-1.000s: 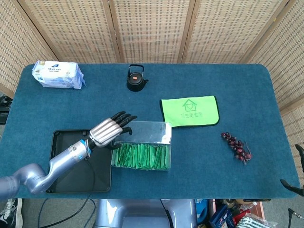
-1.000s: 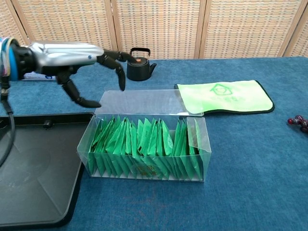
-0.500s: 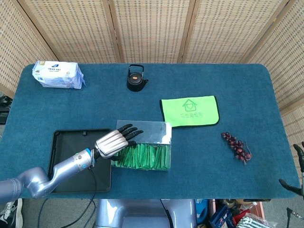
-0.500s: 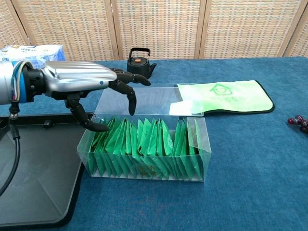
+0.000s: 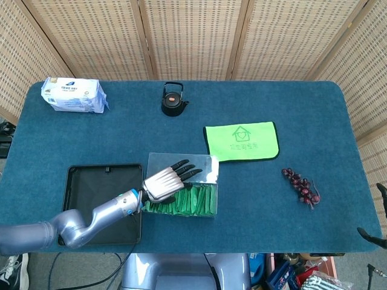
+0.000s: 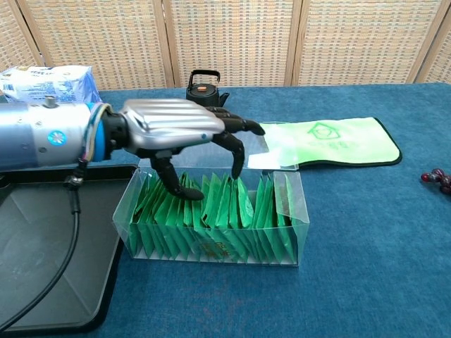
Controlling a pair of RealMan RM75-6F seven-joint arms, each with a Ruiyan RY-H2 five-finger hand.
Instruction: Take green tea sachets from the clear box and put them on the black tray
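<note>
Counting one clear box [image 6: 282, 211] of green sachets [image 6: 211, 211] near the tabletop's front edge, one black tray [image 5: 78, 181] beside it, empty. Left hand [image 6: 176, 130], moved rightward over the sachets, spread open, holding nothing; thumb now among them.

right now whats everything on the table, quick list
clear box: one, transparent, table centre-front, right of the tray
green tea sachets: a packed row, green, upright in the clear box
black tray: one, black, front left, nothing on the part that shows
teapot: one, black, rear centre
cloth: one, bright green, right of the box
tissue pack: one, white and blue, rear left
grapes: one bunch, dark red, right side
left hand: silver and black, fingers spread over the sachets, holding nothing
right hand: partly in view, right edge
</note>
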